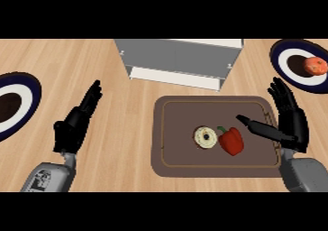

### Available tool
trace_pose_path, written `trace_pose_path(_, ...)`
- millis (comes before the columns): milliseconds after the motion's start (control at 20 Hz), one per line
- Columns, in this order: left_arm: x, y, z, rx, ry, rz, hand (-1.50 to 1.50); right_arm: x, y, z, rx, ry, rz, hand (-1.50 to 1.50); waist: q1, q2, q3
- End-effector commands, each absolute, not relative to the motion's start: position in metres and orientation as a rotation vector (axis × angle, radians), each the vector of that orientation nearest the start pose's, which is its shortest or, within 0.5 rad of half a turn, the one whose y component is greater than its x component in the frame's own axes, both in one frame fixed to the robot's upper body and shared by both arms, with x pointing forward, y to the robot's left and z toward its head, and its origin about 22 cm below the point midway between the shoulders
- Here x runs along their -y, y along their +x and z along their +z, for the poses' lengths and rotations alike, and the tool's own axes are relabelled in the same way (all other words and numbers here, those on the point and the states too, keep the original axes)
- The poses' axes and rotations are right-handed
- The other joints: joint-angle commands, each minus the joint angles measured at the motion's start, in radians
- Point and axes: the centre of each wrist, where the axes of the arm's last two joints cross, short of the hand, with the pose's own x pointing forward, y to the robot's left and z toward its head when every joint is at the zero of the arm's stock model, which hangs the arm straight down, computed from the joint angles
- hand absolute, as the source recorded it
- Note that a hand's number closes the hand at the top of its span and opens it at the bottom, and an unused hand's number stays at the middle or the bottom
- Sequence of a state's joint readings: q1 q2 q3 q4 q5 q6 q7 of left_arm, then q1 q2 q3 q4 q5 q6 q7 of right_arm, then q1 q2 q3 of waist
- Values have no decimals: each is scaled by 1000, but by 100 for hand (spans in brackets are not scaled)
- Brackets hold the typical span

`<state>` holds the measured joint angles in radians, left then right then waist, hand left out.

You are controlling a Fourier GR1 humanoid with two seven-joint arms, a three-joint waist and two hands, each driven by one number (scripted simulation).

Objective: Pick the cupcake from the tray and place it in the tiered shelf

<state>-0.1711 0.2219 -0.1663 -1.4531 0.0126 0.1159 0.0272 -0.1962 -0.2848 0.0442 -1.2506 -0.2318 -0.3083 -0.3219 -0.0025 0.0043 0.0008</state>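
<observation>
Even bright light, soft shadows

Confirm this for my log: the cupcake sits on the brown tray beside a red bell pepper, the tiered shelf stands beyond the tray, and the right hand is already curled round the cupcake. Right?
Not quite. In the head view the right hand is open at the tray's right edge, holding nothing. The cupcake lies untouched beside the red bell pepper, with the tiered shelf beyond the tray.

Matt wood-grain counter [127, 135], grey metal shelf [176, 56]

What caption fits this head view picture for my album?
Open right hand beside the tray holding cupcake and red pepper.
</observation>
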Motion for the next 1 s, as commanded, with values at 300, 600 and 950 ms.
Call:
trace_pose_path(300, -218, 272, 17, 1569, 108, -266, 0, 285, 288, 62, 1654, -257, 402, -150, 0, -10, -2)
trace_pose_path(600, -234, 283, 19, 1588, 95, -256, 0, 251, 284, 112, 1507, -326, 630, -150, 1, -10, -3)
trace_pose_path(950, -218, 285, 13, 1561, 109, -250, 0, 229, 277, 153, 1263, -469, 1001, -150, -1, -9, -3)
